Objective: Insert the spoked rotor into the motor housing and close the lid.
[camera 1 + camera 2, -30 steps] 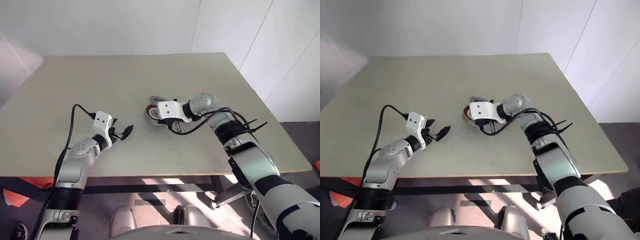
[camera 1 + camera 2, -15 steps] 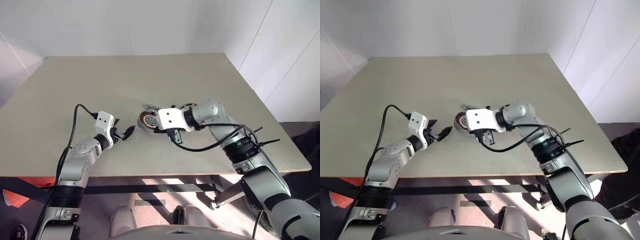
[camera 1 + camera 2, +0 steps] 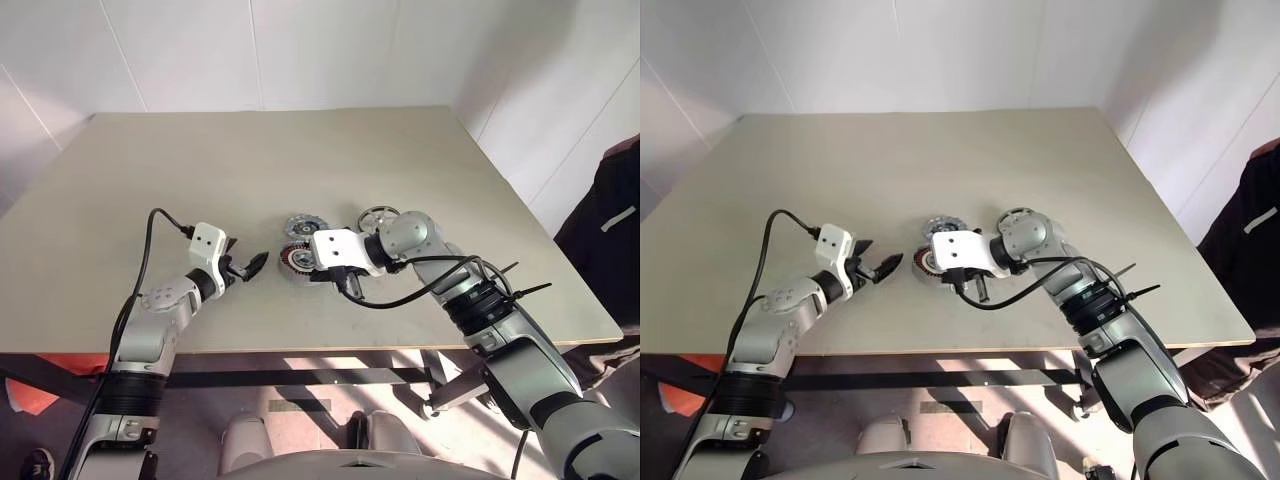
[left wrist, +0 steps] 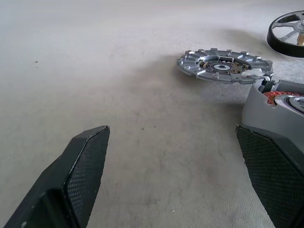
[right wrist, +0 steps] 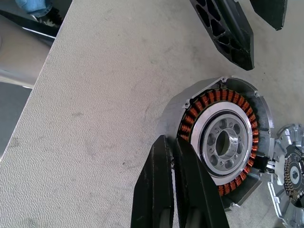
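Observation:
The motor housing (image 3: 295, 257), with its copper windings and silver hub (image 5: 225, 137), lies flat on the table near its front edge. My right gripper (image 5: 173, 140) is shut on the housing's near rim. The grey ribbed lid (image 3: 298, 226) lies flat just behind the housing. The spoked rotor (image 3: 377, 218), a black ring with pale spokes, rests on the table to the lid's right, behind my right wrist. My left gripper (image 3: 252, 264) hovers open just left of the housing, pointing at it, with nothing between its fingers (image 4: 85, 161).
The beige table (image 3: 200, 170) has wide bare room to the left and at the back. A black cable (image 3: 420, 285) loops off my right wrist. A person in dark clothing (image 3: 615, 230) stands beyond the table's right edge.
My right gripper has drawn back toward the table's front edge with the housing. The lid has shifted the same way, and the rotor has come into sight. A person has appeared at the right.

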Tool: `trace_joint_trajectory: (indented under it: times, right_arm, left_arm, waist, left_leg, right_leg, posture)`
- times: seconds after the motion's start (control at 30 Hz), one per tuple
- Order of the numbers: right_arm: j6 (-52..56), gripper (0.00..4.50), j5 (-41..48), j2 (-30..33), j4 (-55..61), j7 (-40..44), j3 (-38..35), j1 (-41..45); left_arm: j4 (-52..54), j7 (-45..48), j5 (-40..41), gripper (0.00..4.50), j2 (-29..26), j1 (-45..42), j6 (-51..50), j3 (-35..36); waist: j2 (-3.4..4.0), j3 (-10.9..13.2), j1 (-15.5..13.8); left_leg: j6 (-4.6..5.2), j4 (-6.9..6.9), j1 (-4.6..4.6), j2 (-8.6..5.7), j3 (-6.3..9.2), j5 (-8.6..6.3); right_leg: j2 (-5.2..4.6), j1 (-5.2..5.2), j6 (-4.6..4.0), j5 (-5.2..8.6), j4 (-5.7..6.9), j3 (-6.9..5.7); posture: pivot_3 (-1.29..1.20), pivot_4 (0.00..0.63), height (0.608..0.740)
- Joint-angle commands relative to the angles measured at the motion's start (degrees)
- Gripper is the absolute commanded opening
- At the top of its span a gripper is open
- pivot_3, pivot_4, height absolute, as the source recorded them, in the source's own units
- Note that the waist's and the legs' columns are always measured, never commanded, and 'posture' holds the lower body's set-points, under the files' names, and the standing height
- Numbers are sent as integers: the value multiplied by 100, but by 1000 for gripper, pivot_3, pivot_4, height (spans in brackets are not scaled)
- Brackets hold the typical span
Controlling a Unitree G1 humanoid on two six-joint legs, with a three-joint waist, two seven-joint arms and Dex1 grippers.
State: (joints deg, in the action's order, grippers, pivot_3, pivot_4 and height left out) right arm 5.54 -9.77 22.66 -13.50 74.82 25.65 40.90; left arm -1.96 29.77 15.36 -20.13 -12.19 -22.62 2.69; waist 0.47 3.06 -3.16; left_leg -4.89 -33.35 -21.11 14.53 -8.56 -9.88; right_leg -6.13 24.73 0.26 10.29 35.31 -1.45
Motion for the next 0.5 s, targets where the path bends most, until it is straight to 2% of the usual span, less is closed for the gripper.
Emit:
trace_joint_trajectory:
  times: [0.03, 0.07, 0.17, 0.27, 0.5]
  right_arm:
    - [32, 133, 220, -25, 236, -7, -58, 108]
    - [55, 133, 261, -25, 264, 33, -58, 107]
    - [126, 719, 364, -41, 360, 52, -77, 109]
    - [252, 1720, 476, -28, 527, 65, -100, 110]
    - [1069, 1720, 1175, -79, 937, 104, -409, 318]
  left_arm:
    - [191, 29, 37, 4500, -79, -50, 42, 99]
    - [184, 30, 38, 4500, -87, -58, 42, 101]
    - [146, 36, 38, 4500, -113, -101, 52, 119]
    - [109, 35, 46, 4500, -133, -137, 61, 140]
    - [21, 52, 48, 4500, -170, -180, 91, 183]
  waist:
    - [0, 0, 0]
    - [0, 0, 0]
    - [0, 0, 1]
    - [-1, -1, 1]
    - [-3, -2, -4]
  left_leg:
    - [0, 0, 0, 0, 0, 0]
    - [0, 0, 0, 0, 0, 0]
    - [0, 0, 1, 0, 0, 0]
    - [0, 0, 2, 0, 0, 0]
    - [-3, 0, 11, 0, 0, 2]
  right_leg:
    - [0, 0, 0, 0, 0, 0]
    - [0, 0, 0, 0, 0, 0]
    - [0, 0, 0, 0, 0, 0]
    - [0, -2, 0, 0, 1, 0]
    - [0, -8, 0, 0, 8, 1]
  posture:
    - [0, 0, 740]
    - [0, 0, 740]
    - [0, 0, 740]
    - [0, 0, 740]
    - [0, 0, 740]
